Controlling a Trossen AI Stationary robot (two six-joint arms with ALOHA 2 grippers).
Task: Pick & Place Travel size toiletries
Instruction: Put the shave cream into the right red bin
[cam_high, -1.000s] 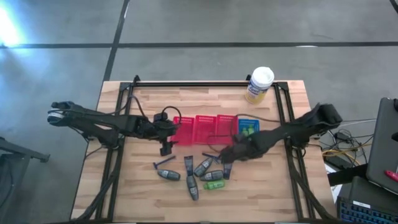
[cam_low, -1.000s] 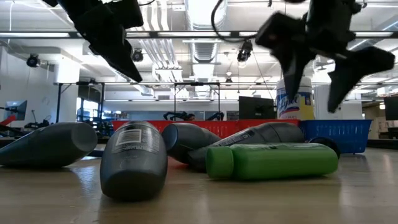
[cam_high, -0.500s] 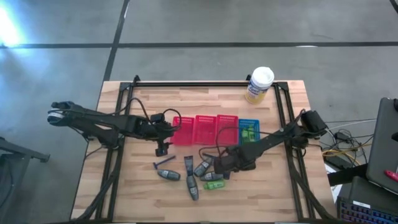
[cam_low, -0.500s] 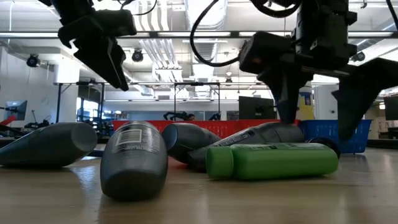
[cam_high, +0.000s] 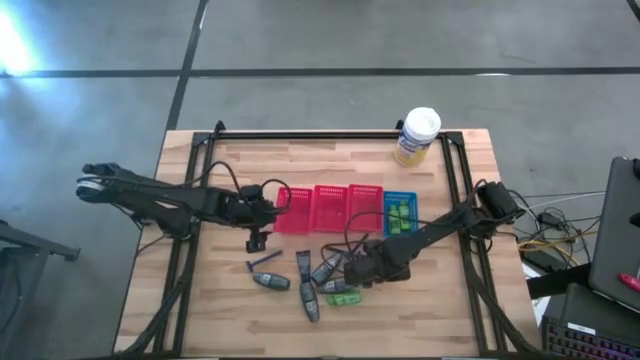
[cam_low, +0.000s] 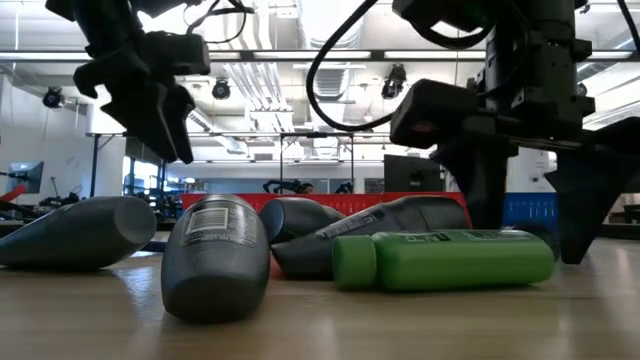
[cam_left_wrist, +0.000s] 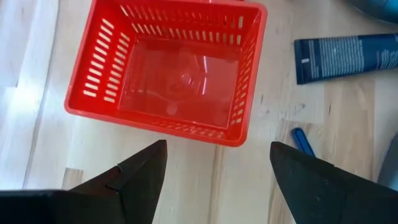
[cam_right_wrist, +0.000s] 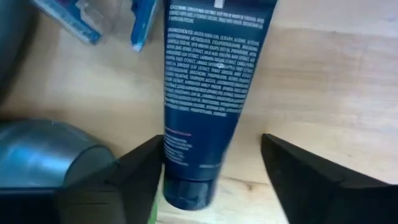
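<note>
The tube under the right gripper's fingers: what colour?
Dark navy tube with white print; clearest in the right wrist view.

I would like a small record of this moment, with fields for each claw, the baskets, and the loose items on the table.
left claw: open, empty, above the table beside the end red basket
right claw: open, low over the pile, fingers either side of a dark blue tube
red baskets: three in a row; the one in the left wrist view is empty
blue basket: holds green bottles
loose items: grey bottles, a green bottle and tubes lying on the table
canister: upright at the far edge
</note>
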